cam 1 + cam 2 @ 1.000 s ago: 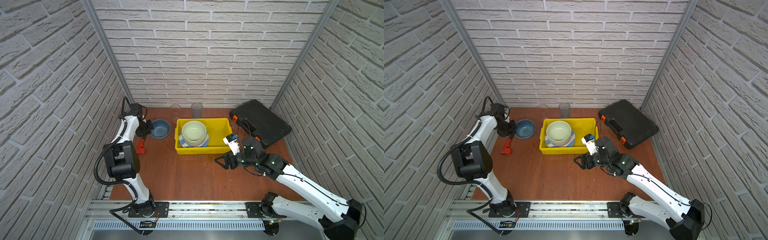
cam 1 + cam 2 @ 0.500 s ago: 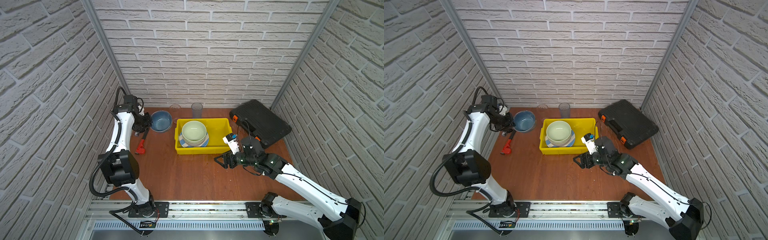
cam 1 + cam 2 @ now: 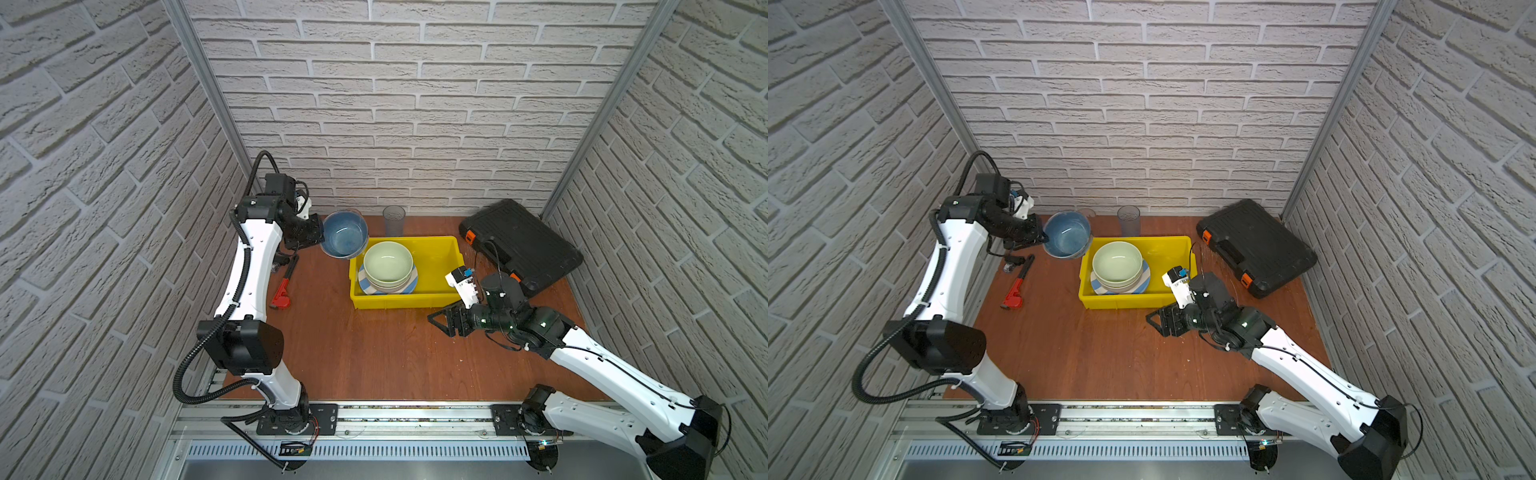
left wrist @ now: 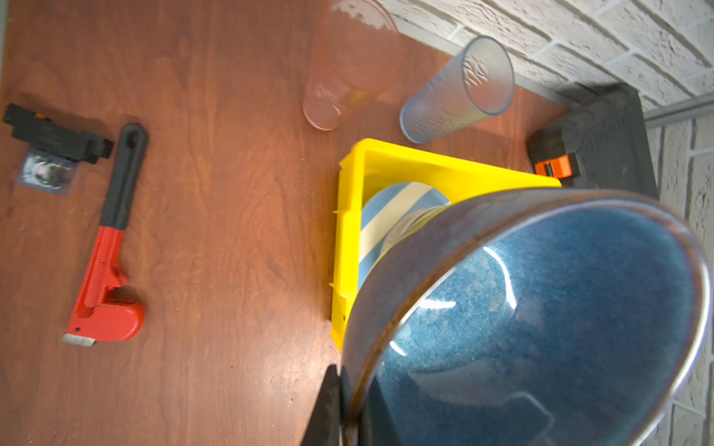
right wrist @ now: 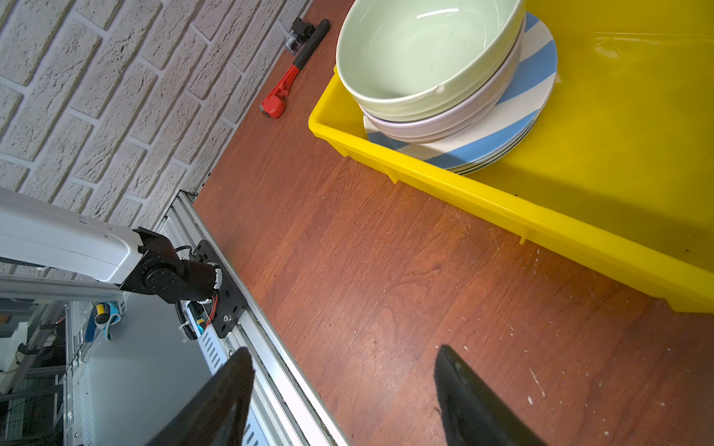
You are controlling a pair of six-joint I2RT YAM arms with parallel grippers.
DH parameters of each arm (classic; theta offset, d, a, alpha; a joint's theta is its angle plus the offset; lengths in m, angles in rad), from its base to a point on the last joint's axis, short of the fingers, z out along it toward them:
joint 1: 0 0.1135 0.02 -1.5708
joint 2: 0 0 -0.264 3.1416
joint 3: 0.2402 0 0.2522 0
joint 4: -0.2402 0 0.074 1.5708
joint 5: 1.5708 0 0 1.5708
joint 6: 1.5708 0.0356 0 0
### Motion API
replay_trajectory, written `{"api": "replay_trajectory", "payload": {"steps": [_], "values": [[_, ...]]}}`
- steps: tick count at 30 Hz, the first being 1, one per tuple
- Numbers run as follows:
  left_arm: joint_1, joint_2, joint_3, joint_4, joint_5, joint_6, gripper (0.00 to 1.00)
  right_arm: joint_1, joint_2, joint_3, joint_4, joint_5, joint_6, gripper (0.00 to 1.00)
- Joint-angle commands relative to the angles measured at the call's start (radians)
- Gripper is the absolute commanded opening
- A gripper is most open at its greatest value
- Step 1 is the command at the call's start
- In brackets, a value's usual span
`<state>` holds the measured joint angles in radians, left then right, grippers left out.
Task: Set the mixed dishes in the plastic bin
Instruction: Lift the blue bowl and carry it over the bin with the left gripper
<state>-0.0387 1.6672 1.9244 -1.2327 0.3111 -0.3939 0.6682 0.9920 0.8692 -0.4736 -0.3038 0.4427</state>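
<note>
Yellow bin (image 3: 399, 301), one, long axis left-right across bench (image 3: 374, 353); holds one green bowl (image 3: 388, 262) nested in one lavender bowl (image 5: 463, 112) on stacked striped plates (image 5: 514, 116). Blue bowl (image 3: 344, 235), one, tilted, mouth upward, rim pinched by left claw (image 3: 320, 237) over bin's far-left corner. Right claw (image 3: 439, 323) gapes, empty. Two tumblers: bluish tumbler (image 4: 456, 92); clear tumbler (image 4: 347, 77), plain only in left wrist view.

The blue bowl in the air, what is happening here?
The left tool grips the blue bowl by its rim, up near the yellow bin. Inside sit a green bowl on a pale bowl and striped plates. A clear tumbler and a frosted tumbler stand behind the bin. The right tool is open, empty.
</note>
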Motion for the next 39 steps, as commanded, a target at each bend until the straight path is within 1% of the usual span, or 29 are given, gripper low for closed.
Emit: {"api": "replay_trajectory", "payload": {"steps": [1,9,16,21,32,39], "values": [[-0.043,-0.022,0.057,0.032,0.043,-0.01,0.0,0.01,-0.024,-0.016,0.037,0.009,0.014,0.75],[-0.176,0.027,0.084,0.034,-0.034,-0.018,0.0,0.01,-0.032,-0.02,0.033,0.013,0.013,0.75],[-0.254,0.066,0.093,0.063,-0.078,-0.033,0.0,0.01,-0.039,-0.026,0.033,0.017,0.014,0.75],[-0.314,0.099,0.088,0.092,-0.135,-0.038,0.0,0.012,-0.036,-0.029,0.042,0.013,0.017,0.75],[-0.351,0.156,0.073,0.149,-0.171,-0.06,0.0,0.011,-0.058,-0.041,0.029,0.023,0.011,0.75],[-0.356,0.195,0.055,0.162,-0.199,-0.061,0.0,0.011,-0.067,-0.044,0.019,0.028,0.006,0.75]]}}
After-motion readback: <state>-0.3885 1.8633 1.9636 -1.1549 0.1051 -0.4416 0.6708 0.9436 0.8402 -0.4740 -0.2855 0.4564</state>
